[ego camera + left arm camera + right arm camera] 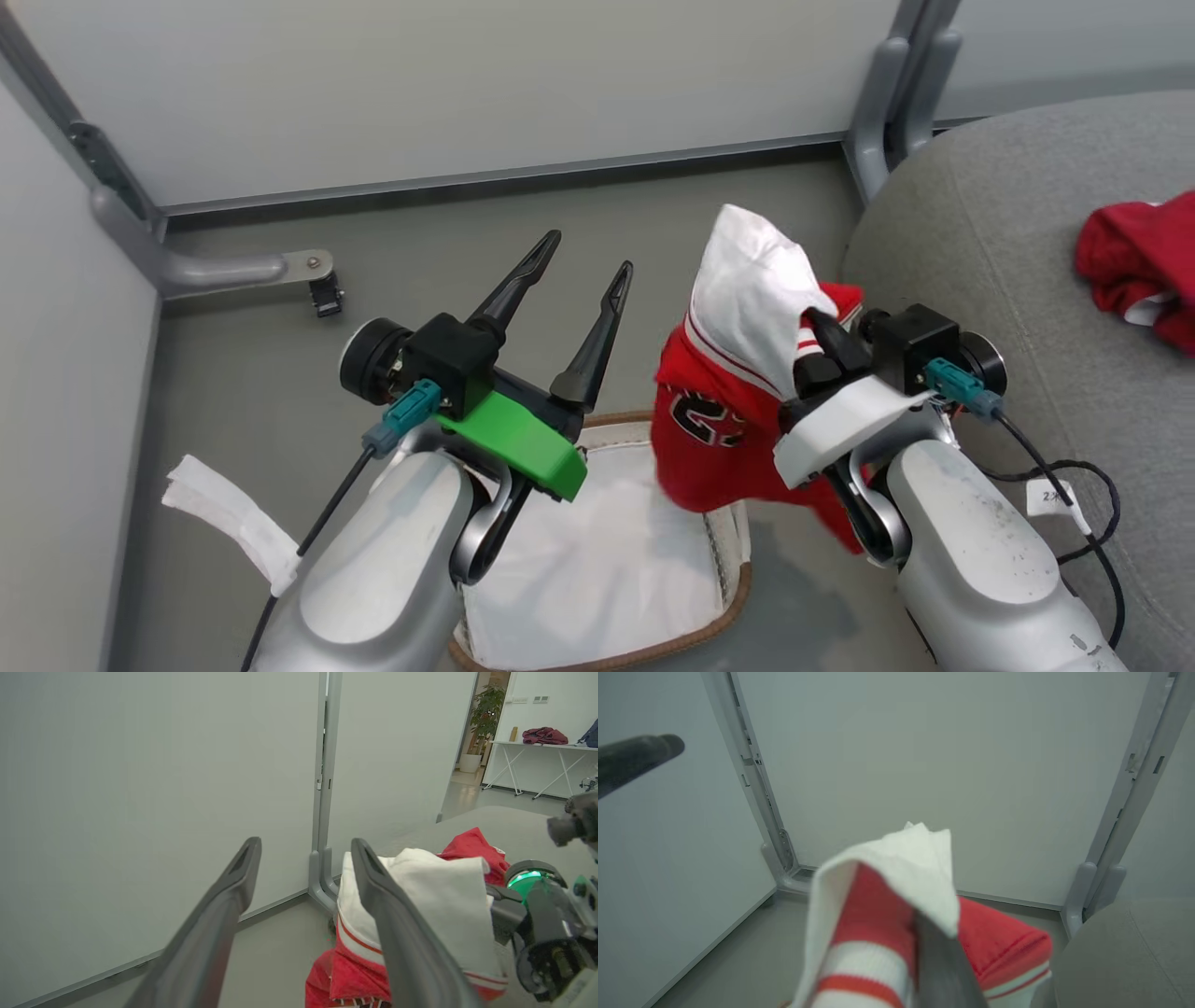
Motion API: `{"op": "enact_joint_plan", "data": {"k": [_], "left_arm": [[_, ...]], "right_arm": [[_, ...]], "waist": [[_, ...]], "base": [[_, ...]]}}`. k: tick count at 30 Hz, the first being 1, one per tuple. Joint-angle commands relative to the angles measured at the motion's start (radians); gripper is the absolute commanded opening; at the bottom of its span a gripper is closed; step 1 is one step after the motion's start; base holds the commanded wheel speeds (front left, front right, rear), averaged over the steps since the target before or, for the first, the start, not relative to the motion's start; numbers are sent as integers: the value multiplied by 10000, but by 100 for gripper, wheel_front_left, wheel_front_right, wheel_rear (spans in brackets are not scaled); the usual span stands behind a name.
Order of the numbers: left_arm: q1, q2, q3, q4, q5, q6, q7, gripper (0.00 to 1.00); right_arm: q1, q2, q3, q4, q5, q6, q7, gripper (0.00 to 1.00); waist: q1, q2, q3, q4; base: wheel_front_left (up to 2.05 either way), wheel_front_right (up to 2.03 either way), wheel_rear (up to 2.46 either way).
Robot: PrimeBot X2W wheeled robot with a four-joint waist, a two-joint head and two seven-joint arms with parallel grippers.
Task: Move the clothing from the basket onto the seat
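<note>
My right gripper [822,345] is shut on the red-and-white jersey [724,411], which hangs in the air over the basket's right side, black lettering showing. The jersey [434,910] also drapes beside my left finger, and it wraps my right gripper's own finger [943,956] in the right wrist view. The basket [733,597] sits low between my arms, with its brown rim and white liner [597,569] visible. The red shorts [1139,266] lie on the grey seat [980,243] at the right. My left gripper [583,285] hangs open above the basket's far edge, holding nothing.
Grey partition walls with metal posts [892,103] close off the far side, and a bracket foot [308,271] sticks out over the floor at left. A black cable [1074,476] trails across the seat by my right forearm. White tape [233,523] hangs off my left arm.
</note>
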Motion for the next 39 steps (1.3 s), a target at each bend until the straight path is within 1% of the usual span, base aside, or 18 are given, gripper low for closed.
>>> {"op": "enact_joint_plan", "data": {"k": [1, 11, 19, 23, 27, 31, 35, 39], "left_arm": [[203, 80, 69, -11, 94, 7, -5, 100], [551, 202, 285, -172, 366, 7, -5, 100], [727, 280, 245, -186, 483, 7, -5, 100], [464, 220, -182, -145, 507, 7, -5, 100], [166, 203, -674, -85, 286, 7, -7, 100], [-8, 247, -943, -24, 157, 7, -7, 100], [-93, 384, -1033, 21, 168, 7, -5, 100], [-35, 583, -1046, 86, 307, 7, -5, 100]], "right_arm": [[205, 17, -96, -186, -74, -13, -25, 0], [830, 132, -632, -1172, 52, -14, -26, 0], [1407, 176, -1235, -1670, 425, -14, -25, 0], [1740, 181, -1847, -2035, 439, -13, -26, 0], [2099, 191, -2432, -2509, 369, -13, -25, 0], [2240, 189, -2750, -2759, 334, -13, -26, 0], [1704, 160, -2817, -2779, -22, -13, -26, 0], [702, -270, -2799, -2574, -286, -14, -25, 0]], "waist": [[0, 0, 81, -930], [0, 0, 360, -3280], [0, 0, 517, -4814], [0, 0, 762, -4993], [0, 0, 971, -5063], [0, 0, 1107, -5082], [0, 0, 1306, -5082], [0, 0, 1636, -5083]], "base": [[0, 0, 0], [0, 0, 0], [0, 0, 0], [0, 0, 0], [0, 0, 0], [0, 0, 0], [0, 0, 0], [0, 0, 0]]}}
